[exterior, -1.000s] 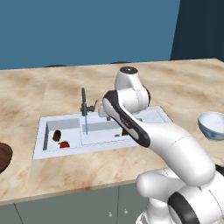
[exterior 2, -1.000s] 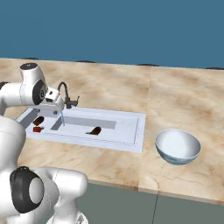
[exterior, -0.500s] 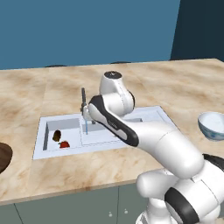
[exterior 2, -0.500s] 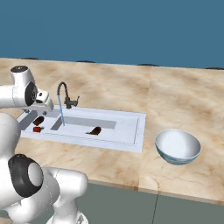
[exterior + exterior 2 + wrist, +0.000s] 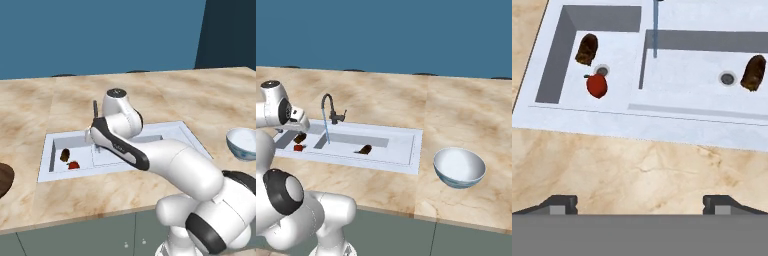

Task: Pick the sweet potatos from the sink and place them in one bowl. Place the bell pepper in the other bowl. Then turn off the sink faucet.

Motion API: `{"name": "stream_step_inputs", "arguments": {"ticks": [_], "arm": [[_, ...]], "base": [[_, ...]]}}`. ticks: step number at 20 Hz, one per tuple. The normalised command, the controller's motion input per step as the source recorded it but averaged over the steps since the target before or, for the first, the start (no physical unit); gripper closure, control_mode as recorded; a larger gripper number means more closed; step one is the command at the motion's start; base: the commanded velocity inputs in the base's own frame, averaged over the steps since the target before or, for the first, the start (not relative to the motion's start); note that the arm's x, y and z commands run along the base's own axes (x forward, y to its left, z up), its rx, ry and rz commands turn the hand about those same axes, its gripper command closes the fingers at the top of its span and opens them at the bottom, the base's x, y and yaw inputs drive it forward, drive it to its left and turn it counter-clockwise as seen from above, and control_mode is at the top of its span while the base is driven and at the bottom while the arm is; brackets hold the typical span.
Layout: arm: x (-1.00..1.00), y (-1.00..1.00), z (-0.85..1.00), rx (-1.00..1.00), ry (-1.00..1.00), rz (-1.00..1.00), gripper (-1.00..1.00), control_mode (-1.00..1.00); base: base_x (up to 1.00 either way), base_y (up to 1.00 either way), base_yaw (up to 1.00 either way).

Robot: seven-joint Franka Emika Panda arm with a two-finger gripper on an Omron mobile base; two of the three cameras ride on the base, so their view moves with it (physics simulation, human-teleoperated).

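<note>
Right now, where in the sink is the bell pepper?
The bell pepper lies in the sink's left compartment in the hand view, beside the drain, just below a sweet potato.

sink (image 5: 722, 131) left compartment: sweet potato (image 5: 587, 49), bell pepper (image 5: 597, 85) | right compartment: second sweet potato (image 5: 753, 73)

Glossy white rounded arm (image 5: 170, 155) with dark joint bands.

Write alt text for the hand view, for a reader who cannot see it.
A pale two-compartment sink set in a marble counter: one compartment holds a sweet potato and a red bell pepper by its drain, the other a second sweet potato. A thin blue water stream falls into the second compartment.
</note>
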Motion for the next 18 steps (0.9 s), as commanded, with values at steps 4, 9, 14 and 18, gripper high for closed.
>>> {"name": "stream_step_inputs", "arguments": {"ticks": [4,9,14,18], "arm": [[0.04,0.24,-0.22,0.02,0.02,0.04,-1.0,-1.0],[0.05,0.22,-0.21,0.04,0.01,0.08,-1.0,-1.0],[0.1,0.15,-0.26,0.01,0.0,0.07,-1.0,-1.0],[0.3,0.14,-0.21,0.0,0.0,0.04,-1.0,-1.0]], "base": [[0.0,0.0,0.0],[0.0,0.0,0.0],[0.0,0.0,0.0],[0.0,0.0,0.0]]}}
